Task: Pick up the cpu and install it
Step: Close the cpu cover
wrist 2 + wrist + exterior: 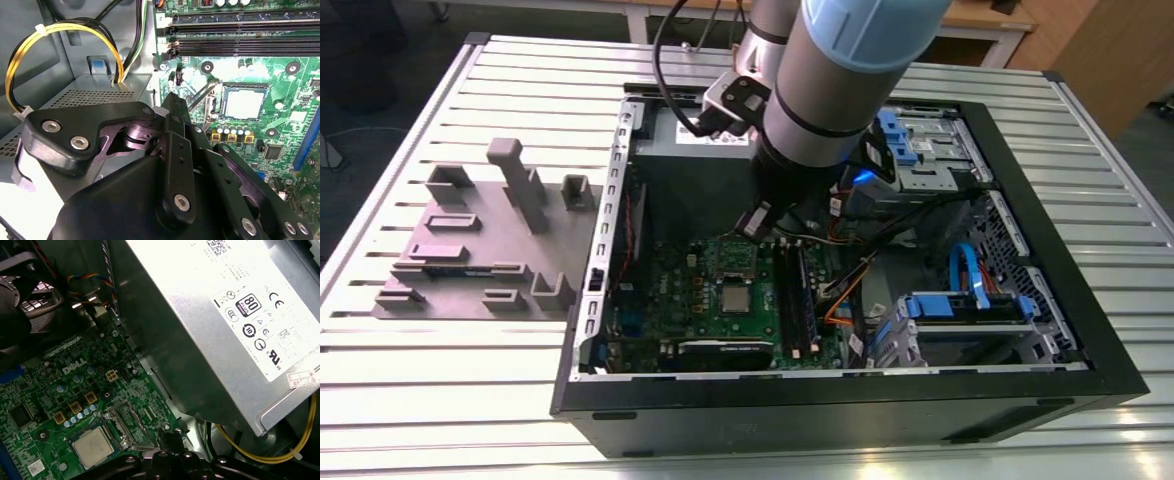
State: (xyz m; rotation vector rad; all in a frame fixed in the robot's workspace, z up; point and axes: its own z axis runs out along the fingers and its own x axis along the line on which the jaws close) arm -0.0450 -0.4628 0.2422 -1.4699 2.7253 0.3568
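Jig (474,250): a grey slotted block on the slatted table (454,400), at the exterior view's left, outside the case.
Case (854,420): black, lying flat with its open side up.
Power box (225,315): grey with a white label, just beside the board's edge.
Board (670,290): green, flat on the case floor.
Cpu (245,104): we find it lying flat in its socket near the board's middle, with the silvery top up.
Socket frame (127,422): hinged up off the cpu. In the first wrist view it stands between the cpu and the gripper.
Gripper (174,102): hangs over the board near the socket, apart from the cpu. It is fully shut, and we see nothing in its hold.
Handling: we judge the cpu light, thin and stiff. Its metal top looks smooth and likely slippery, and its underside is probably fragile.
Hold: we would take it by two opposite edges at the pale rim and keep it level.
Drive bay (961,305): blue, at the exterior view's right.
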